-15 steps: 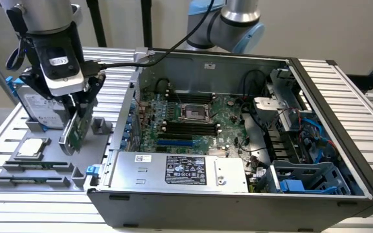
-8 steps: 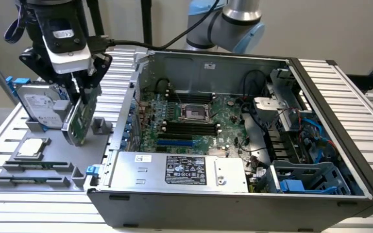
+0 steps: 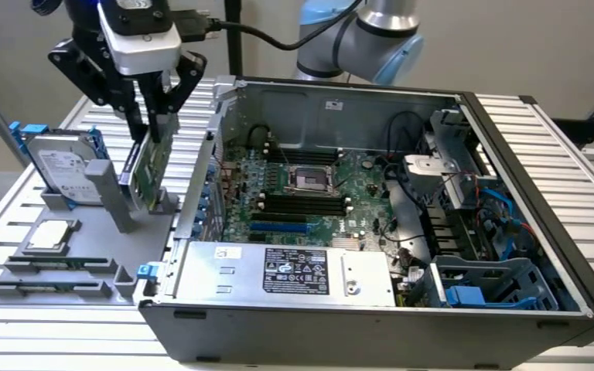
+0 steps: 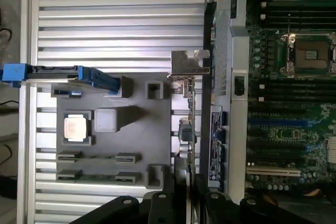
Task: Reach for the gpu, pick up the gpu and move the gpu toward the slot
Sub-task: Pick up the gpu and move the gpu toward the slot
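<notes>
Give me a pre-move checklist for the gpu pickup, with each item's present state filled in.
1. gpu upright in the gripper: ok.
2. Gripper lined up over the gpu's top edge: ok.
3. gpu lifted out of the holder: ok.
4. Hard drive apart from the gpu: ok.
5. Case open, motherboard exposed: ok.
6. Blue slot on the motherboard free of cards: ok.
</notes>
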Controlling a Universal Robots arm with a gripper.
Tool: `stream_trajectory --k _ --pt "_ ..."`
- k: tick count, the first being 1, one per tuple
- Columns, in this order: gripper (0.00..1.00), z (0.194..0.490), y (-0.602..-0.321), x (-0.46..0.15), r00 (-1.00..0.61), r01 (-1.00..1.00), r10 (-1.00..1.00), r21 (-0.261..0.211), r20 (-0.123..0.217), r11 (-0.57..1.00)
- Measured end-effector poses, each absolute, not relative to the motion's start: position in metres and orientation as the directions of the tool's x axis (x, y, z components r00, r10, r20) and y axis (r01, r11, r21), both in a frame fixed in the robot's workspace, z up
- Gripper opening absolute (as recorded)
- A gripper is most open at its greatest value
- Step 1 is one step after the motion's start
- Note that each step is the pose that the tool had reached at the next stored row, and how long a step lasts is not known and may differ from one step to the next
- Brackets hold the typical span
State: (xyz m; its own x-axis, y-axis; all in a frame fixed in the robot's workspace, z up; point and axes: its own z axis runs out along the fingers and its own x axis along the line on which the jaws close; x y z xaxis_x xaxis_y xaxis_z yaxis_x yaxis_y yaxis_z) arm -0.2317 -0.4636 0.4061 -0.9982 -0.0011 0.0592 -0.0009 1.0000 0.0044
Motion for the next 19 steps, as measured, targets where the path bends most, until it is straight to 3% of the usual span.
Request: stream_trajectory --k 9,19 --pt "0.26 0.444 -0.464 -0.191 -0.998 -0.001 -0.001 0.005 0.069 1.0" --pt "0.26 0.445 -0.464 -0.145 -0.998 -0.001 -0.002 0.016 0.07 1.0"
